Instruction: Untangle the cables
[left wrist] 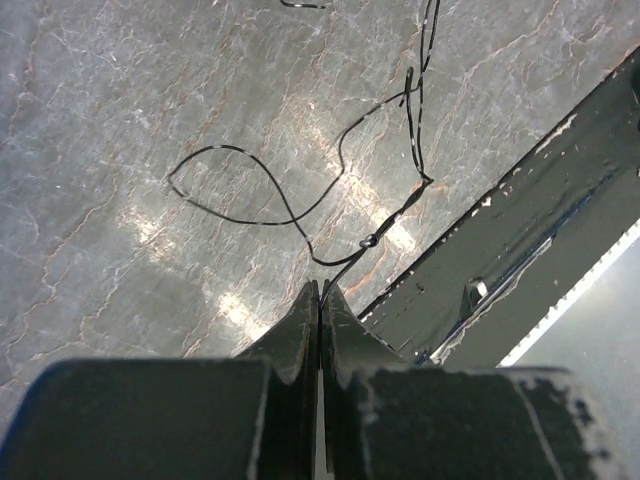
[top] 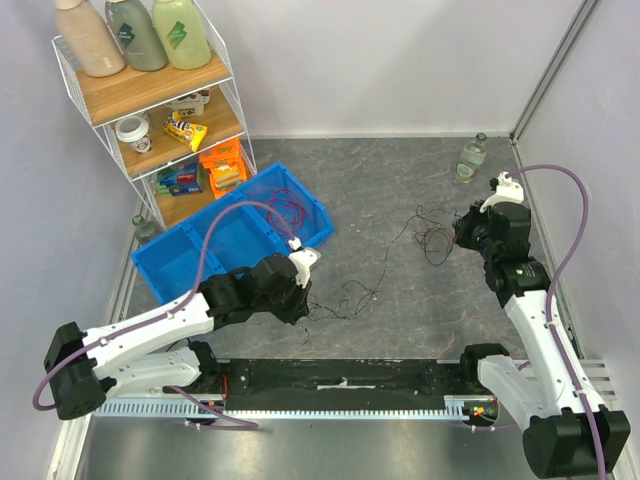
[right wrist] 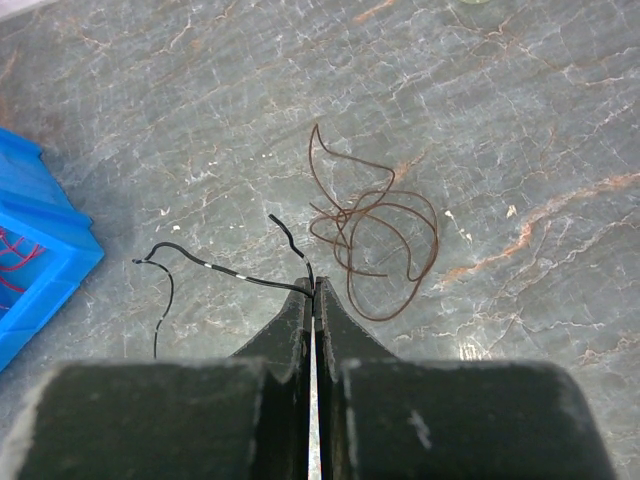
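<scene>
Left jaws: we are pinching them shut on one end of the black cable (left wrist: 368, 241), just off the blue bin's (top: 165, 270) near corner. Right jaws: we are clamping what seems to be its far end, well away from the bin, likely to draw it clear of the reddish-brown bunch (right wrist: 375, 245) lying on the worktop (top: 400, 180). More red cables (top: 285, 207) are sitting inside the bin.

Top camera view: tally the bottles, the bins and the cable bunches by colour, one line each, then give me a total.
Large bottles: 3
Small glass bottles: 2
Blue bin: 1
Black cable strand: 1
Reddish-brown cable bunch: 1
Red-purple cable bunch, in the bin: 1
Total: 9
</scene>
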`<state>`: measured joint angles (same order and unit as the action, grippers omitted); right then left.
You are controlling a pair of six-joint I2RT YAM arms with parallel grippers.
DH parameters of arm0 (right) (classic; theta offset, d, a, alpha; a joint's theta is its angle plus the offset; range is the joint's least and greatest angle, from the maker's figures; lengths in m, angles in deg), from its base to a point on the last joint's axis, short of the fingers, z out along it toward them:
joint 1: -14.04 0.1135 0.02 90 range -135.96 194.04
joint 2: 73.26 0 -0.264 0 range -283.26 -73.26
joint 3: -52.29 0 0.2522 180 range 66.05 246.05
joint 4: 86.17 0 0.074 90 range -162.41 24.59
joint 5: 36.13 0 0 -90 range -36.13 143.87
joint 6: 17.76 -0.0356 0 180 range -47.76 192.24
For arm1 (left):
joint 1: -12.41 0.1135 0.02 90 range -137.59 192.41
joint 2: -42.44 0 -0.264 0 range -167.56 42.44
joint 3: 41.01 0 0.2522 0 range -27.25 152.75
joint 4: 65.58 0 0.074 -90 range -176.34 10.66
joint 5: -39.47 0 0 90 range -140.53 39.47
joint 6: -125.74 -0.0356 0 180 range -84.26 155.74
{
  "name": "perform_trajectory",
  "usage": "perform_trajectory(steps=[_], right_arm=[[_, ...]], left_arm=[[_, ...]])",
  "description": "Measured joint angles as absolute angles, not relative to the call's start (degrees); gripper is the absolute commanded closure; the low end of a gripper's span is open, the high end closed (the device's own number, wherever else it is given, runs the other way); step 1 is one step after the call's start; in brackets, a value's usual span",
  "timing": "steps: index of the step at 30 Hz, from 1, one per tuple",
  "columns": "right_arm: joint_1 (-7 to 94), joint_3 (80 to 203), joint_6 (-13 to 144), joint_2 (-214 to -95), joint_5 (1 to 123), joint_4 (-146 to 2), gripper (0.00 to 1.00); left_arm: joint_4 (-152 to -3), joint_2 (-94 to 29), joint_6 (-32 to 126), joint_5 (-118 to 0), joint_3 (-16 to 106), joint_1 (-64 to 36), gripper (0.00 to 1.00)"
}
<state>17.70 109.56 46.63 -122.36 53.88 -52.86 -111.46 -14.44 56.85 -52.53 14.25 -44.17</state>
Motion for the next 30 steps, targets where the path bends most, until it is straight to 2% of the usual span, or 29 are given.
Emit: perform_trajectory(steps=[9, 15, 20, 25, 30], right_arm=[[17.7, 109.1, 47.3, -121.4, 52.5, -51.7, 1.0], [17.7, 109.1, 47.4, -121.4, 52.5, -51.7, 1.0], [17.7, 109.1, 47.4, -121.3, 52.6, -51.7, 1.0], [17.7, 109.1, 47.4, -121.3, 52.7, -51.7, 1.0], [17.7, 109.1, 47.4, -121.2, 52.8, -51.7, 1.0]], left_arm=[[-107.4, -16.7, 59.8, -51.9, 13.6, -44.1, 0.89], [-106.5, -16.7, 60.0, -51.9, 13.6, -44.0, 0.73], [-106.4, -16.6, 60.1, -51.9, 13.6, -44.0, 0.72], [-106.5, -16.2, 60.1, -51.9, 13.6, -44.0, 0.57], [-105.4, -16.0, 60.4, -51.9, 12.9, -44.0, 0.46]])
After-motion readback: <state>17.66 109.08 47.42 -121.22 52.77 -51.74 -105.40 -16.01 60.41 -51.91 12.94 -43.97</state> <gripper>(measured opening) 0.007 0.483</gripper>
